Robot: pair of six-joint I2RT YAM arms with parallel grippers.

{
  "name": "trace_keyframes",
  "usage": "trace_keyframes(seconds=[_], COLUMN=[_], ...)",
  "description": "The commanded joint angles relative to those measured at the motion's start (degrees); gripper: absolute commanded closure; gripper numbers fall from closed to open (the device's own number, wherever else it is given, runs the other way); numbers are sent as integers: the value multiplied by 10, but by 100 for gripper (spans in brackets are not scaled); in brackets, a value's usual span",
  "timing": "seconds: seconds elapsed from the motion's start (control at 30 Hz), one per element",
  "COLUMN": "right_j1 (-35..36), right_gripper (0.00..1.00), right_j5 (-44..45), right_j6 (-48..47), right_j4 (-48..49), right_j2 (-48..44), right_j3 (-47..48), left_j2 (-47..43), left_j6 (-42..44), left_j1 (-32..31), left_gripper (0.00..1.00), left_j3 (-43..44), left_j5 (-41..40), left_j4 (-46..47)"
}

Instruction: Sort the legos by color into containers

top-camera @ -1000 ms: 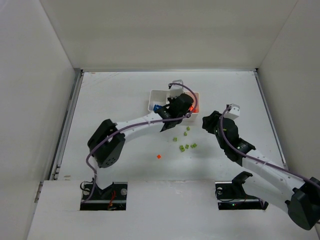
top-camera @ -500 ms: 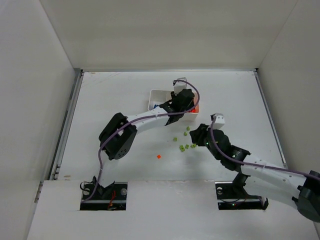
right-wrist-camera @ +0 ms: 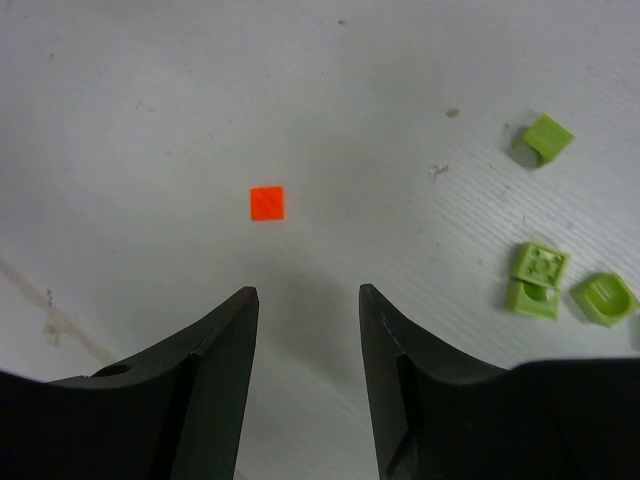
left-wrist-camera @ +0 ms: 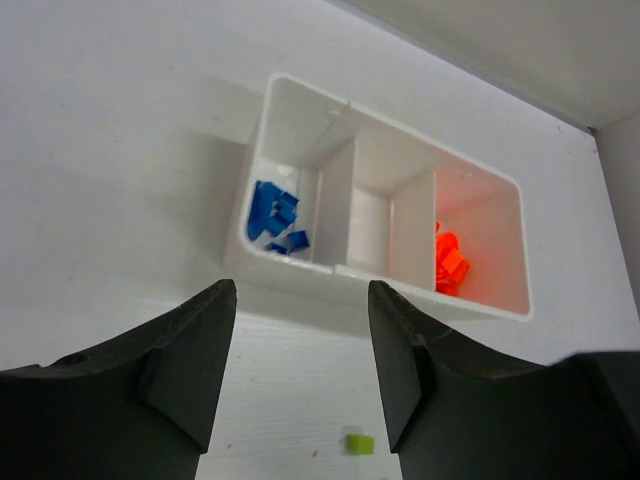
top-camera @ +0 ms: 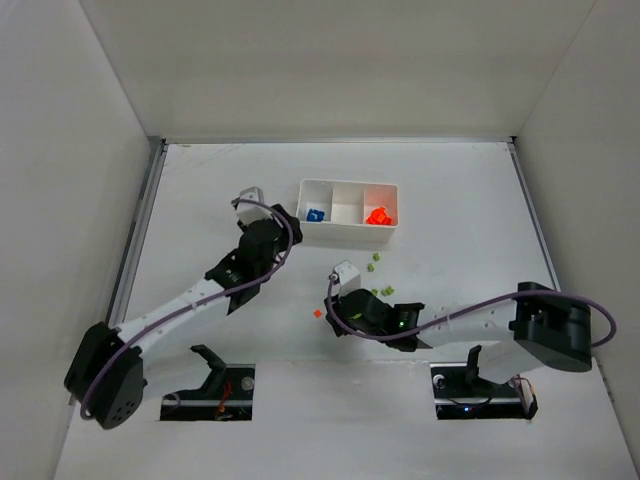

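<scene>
The right gripper [right-wrist-camera: 305, 295] is open and empty, just short of one orange-red lego [right-wrist-camera: 266, 203] lying toward the near edge of the desk [right-wrist-camera: 150, 100]. I think it must next go down, pinch it, and carry it to the right box of the tray [top-camera: 348, 236]. The left gripper [left-wrist-camera: 300, 290] is open too

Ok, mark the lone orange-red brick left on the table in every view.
Top external: the loose orange-red brick lies below the tray, down and left of the yellow-green bricks.
Left wrist: not in it; the only orange-red there sits inside the tray's right compartment.
Right wrist: upper left of centre.
Shared landmark: the yellow-green bricks, at the right in the right wrist view, one at the bottom of the left wrist view.
</scene>
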Motion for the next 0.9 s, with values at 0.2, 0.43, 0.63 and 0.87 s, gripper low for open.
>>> trace_keyframes(seconds=[0.2, 0.43, 0.63, 0.87], right_j1=[5, 5, 5, 4], right_gripper=[49, 51, 59, 73], right_j5=[-15, -17, -7, -7], right_j6=[-61, -64, -57, -44], right_j4=[66, 64, 53, 57], right_j2=[137, 175, 189, 194], right_j3=[87, 116, 122, 114], left_j2=[-183, -227, -236, -244], left_j6=[-23, -24, -29, -27], left_j1=[47, 63, 71, 67], left_gripper=[47, 46, 46, 46], left_j3=[-161, -195, -202, -195], left_j5=[-37, -35, -27, -31], left_j4=[-37, -72, -74, -83])
